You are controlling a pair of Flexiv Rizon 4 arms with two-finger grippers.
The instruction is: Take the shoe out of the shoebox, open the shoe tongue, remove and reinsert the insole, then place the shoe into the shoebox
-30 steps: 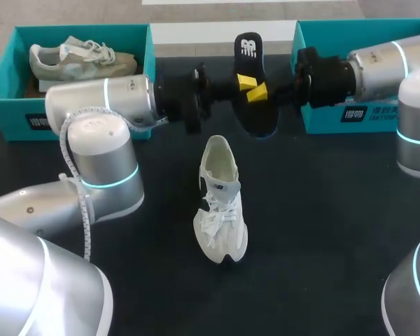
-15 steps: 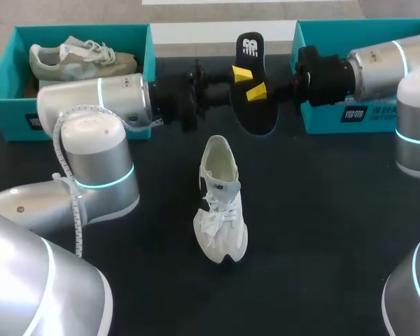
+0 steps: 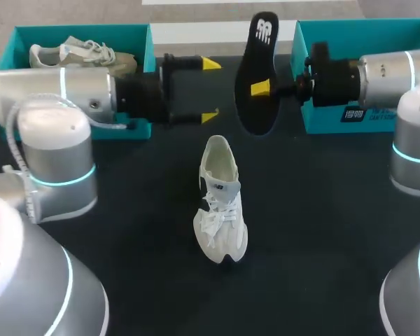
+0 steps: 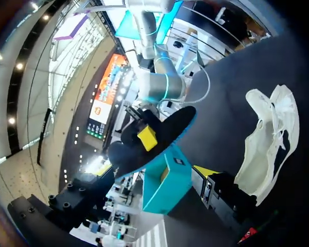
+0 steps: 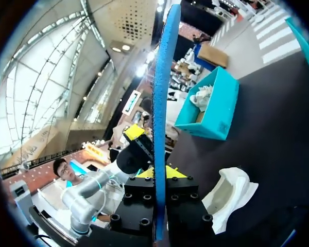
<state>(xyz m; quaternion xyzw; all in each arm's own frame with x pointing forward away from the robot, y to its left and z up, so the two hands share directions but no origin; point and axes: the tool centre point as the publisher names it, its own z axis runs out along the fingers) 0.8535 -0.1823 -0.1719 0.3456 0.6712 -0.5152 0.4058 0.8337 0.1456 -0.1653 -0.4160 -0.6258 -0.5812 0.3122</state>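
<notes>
Saw the right pincer (image 3: pixel 260 87) clamped on the flat black foam insole (image 3: pixel 248 115), upright by the far edge of the bench (image 3: pixel 336 224) — left pincer (image 3: pixel 210 91) released beside it. Found the white lace-up sneaker (image 3: pixel 220 210) mid-bench, outside the teal cardboard shoebox (image 3: pixel 350 28).

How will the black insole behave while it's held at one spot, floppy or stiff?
The insole looks thin and light: the right wrist view shows only a narrow edge. Held by the right gripper at mid-length, it runs straight, so probably fairly stiff, though likely bendable.
</notes>
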